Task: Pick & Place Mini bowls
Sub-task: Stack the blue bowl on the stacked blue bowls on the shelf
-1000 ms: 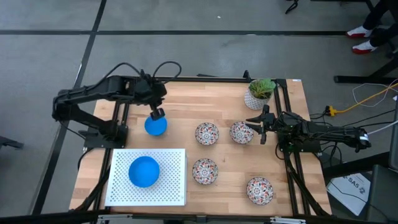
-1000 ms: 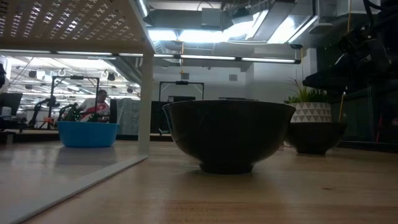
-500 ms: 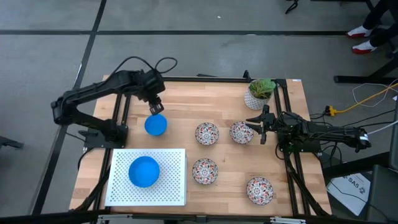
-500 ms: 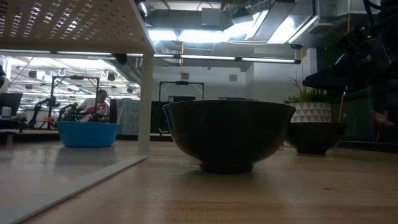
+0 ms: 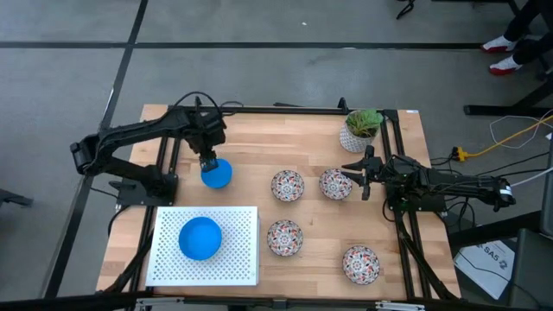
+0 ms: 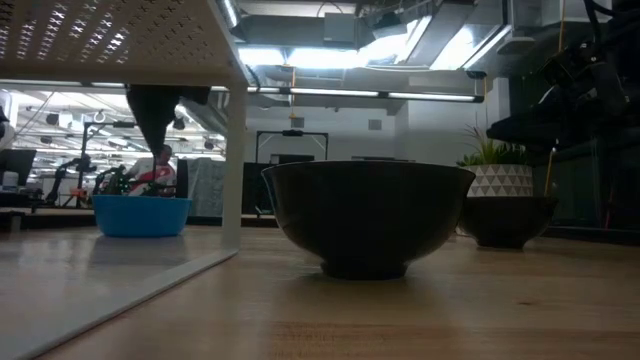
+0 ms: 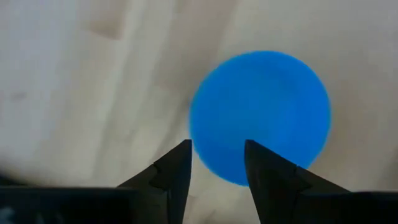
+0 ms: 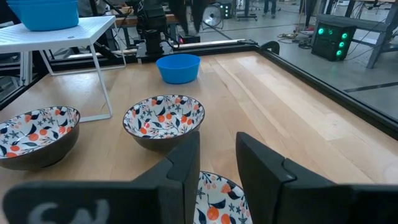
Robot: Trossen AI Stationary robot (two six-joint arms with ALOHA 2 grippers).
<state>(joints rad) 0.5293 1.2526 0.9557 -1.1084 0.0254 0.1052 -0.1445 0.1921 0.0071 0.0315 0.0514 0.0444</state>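
Observation:
A plain blue mini bowl stands upright on the wooden table, left of centre. My left gripper is open just above its rim on the table's left side; in the low view its finger ends clear above the bowl. A second blue bowl sits on the white perforated stand. Several floral bowls rest on the table. My right gripper is open beside the right rim of another floral bowl.
A white pot with a green plant stands at the far right corner. The stand's legs rise at the near left. Bare wood lies between the blue bowl and the far edge. Black frame rails run along the right side.
My left gripper has drawn back from over the blue bowl toward the far edge, then come toward the table's left and down; its finger now shows above the bowl in the low view. The bowl has stayed in place on the table.

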